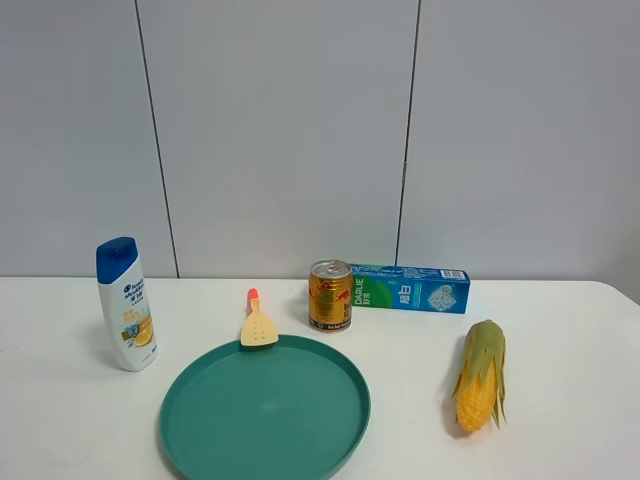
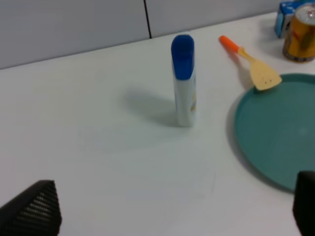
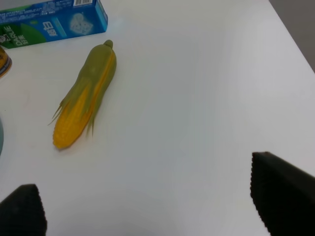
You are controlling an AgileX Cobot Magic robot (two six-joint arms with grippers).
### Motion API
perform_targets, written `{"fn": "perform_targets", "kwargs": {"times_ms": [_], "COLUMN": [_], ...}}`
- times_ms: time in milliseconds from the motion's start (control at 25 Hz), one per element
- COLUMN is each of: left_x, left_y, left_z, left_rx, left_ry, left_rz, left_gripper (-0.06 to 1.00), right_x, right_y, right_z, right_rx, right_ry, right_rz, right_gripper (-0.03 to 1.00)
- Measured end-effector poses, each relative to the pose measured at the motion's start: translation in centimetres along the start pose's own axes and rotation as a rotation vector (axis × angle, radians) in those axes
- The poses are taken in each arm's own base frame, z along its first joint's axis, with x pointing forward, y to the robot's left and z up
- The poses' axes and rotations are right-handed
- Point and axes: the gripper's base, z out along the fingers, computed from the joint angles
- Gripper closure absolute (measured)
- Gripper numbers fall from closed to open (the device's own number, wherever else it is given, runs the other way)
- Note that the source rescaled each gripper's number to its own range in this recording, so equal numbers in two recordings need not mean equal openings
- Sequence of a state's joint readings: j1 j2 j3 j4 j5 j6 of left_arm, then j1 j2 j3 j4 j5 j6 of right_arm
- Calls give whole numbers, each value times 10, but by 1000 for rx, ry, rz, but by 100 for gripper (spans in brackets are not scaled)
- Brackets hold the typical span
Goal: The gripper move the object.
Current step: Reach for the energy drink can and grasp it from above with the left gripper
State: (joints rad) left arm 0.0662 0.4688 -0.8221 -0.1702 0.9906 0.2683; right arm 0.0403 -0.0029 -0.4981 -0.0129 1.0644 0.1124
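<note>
The small gold can (image 1: 330, 296) with red markings and a silver top stands upright on the white table, just behind the green plate and touching the left end of the toothpaste box. It also shows in the left wrist view (image 2: 300, 34), and only its edge in the right wrist view (image 3: 3, 63). Neither arm shows in the exterior high view. My left gripper (image 2: 167, 211) is open and empty above the table near the shampoo bottle, far from the can. My right gripper (image 3: 152, 201) is open and empty above bare table near the corn.
A white, blue-capped shampoo bottle (image 1: 126, 304) stands at the left. A round green plate (image 1: 200, 440) lies at the front centre, with a small orange-handled spatula (image 1: 258, 325) at its far rim. A blue-green toothpaste box (image 1: 412, 288) lies behind. A corn cob (image 1: 482, 374) lies at the right.
</note>
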Motion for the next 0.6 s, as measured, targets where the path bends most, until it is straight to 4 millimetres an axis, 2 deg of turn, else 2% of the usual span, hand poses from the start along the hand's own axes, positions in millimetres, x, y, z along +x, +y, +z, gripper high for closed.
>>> {"fn": "perform_targets", "kwargs": {"times_ms": [160,320,480,600], "left_x": [-55,-105,-148,-166], "left_y": [13,14,-7,-35], "left_z": [32,69,113,155], "left_rx": [31,102,202,281], "left_ry": [78,99,94,119], "left_rz": [6,39,121,177], "left_gripper": [-5,-5,-5,-5], "right_x": [0,0,0,0], "right_y": [0,0,0,0], "right_z": [0,0,0,0], "right_rx": [0,0,0,0], "right_ry": [0,0,0,0], "right_rz": [0,0,0,0], "right_gripper": [-3,-3,-3,-3]}}
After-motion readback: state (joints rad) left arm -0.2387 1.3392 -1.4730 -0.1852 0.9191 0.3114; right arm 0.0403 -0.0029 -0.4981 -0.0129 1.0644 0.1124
